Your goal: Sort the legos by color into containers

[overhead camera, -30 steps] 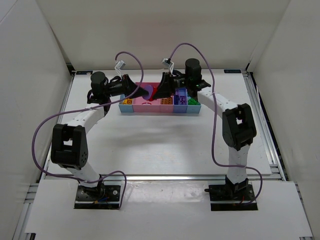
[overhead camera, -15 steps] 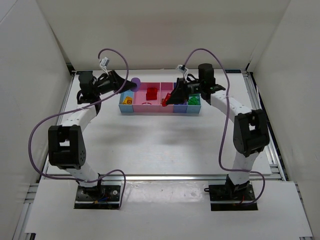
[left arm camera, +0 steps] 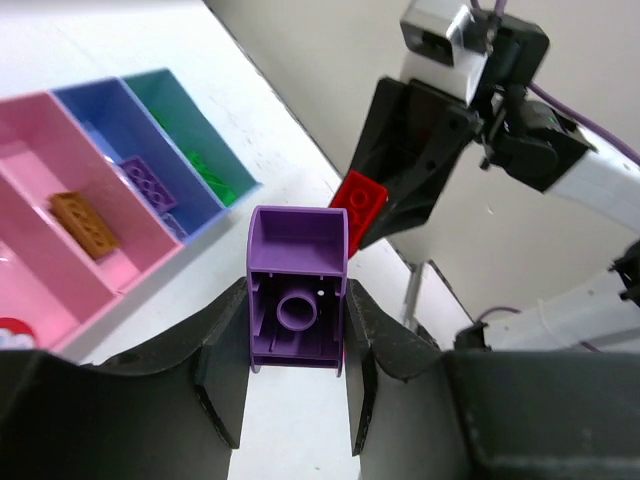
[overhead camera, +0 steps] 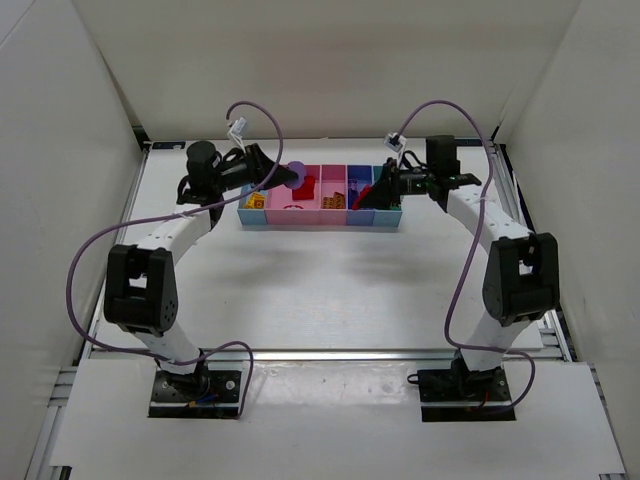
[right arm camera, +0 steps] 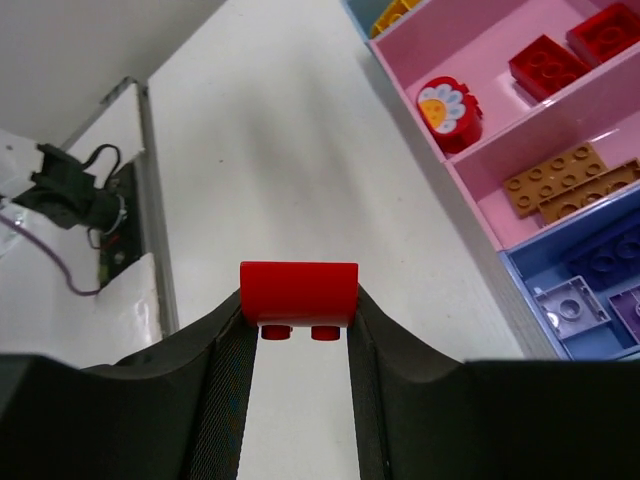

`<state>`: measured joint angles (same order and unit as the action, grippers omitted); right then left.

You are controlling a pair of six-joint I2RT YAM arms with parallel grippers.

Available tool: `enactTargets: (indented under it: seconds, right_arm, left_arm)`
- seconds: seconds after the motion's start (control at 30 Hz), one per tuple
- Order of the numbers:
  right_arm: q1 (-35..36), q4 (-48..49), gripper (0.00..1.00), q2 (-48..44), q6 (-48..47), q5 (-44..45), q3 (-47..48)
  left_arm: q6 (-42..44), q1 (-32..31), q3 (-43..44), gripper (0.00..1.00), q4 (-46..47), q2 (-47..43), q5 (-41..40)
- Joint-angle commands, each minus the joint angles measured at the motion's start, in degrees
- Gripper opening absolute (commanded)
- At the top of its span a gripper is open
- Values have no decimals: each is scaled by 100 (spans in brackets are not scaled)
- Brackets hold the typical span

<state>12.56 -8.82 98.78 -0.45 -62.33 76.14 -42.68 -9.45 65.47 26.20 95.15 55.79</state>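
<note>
The left tool (left arm camera: 297, 335) pinches a purple brick (left arm camera: 297, 285) by its flat sides; the right tool (right arm camera: 298, 345) pinches a red brick (right arm camera: 298, 291) likewise. Both hang above the tray (overhead camera: 320, 218). Judged: the bricks are light, rigid and smooth; flat walls grip best, studs poorly.

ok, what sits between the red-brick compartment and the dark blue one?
A second pink compartment holding two orange plates. The right wrist view shows it best.
</note>
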Motion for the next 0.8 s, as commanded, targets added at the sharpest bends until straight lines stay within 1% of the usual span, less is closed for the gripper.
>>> enactTargets:
  seconds: [0.0,0.17,0.2,0.27,0.3,0.33,0.37,0.4,0.43,0.47,0.5,0.53,0.57,0.6,0.63,0.7,0.73,0.77]
  right_arm:
    - [211,29,0,-53,-219,808,181]
    - [914,170,0,685,-254,1494,1147]
    - [1037,222,0,1034,-228,1704,1332]
    - [1327,310,0,1414,-114,1968,1946]
    - [1407,345,0,1772,-18,2327,2166]
    - [1494,337,0,1950,18,2556,2569]
    - [1669,346,0,2143,18,2750,2773]
    - [1741,241,0,2476,-16,3178,2984]
    - [1802,223,0,2627,-25,3313,3334]
    - [1899,214,0,2759,-43,3410,3485]
    - [1952,136,0,2969,-104,3759,3609]
    - [1987,126,0,3058,-183,3885,3697]
    - [2074,100,1,3138,-227,4016,3846]
    - [2119,82,10,3217,-280,4366,3882]
    - [2163,91,31,3348,-385,4517,3917]
    - [2233,117,51,3454,-499,4624,3944]
    - [2260,152,63,3559,-622,4737,3935]
    - [2260,170,67,3595,-658,4817,3944]
  left_arm:
    - [277,154,299,24,-185,-234,-367]
    - [304,584,264,25,-255,-453,-508]
    - [312,724,238,25,-290,-506,-525]
    - [461,839,247,25,-465,-629,-534]
    - [532,875,229,25,-536,-682,-534]
    - [602,875,203,25,-606,-752,-525]
    - [750,997,185,25,-711,-814,-508]
    - [830,1015,142,25,-799,-953,-508]
    - [944,1024,124,25,-905,-1033,-508]
    - [1067,1033,106,25,-1036,-1095,-508]
    - [1121,1068,36,26,-1098,-1209,-508]
    - [1147,1094,10,26,-1186,-1262,-525]
    - [1191,1130,-17,25,-1222,-1289,-525]
    - [1209,1147,-52,26,-1274,-1341,-534]
    - [1218,1147,-52,26,-1318,-1350,-534]
    - [1218,1165,-78,26,-1345,-1342,-560]
    - [1200,1165,-87,26,-1354,-1342,-560]
    - [1183,1165,-79,26,-1345,-1342,-560]
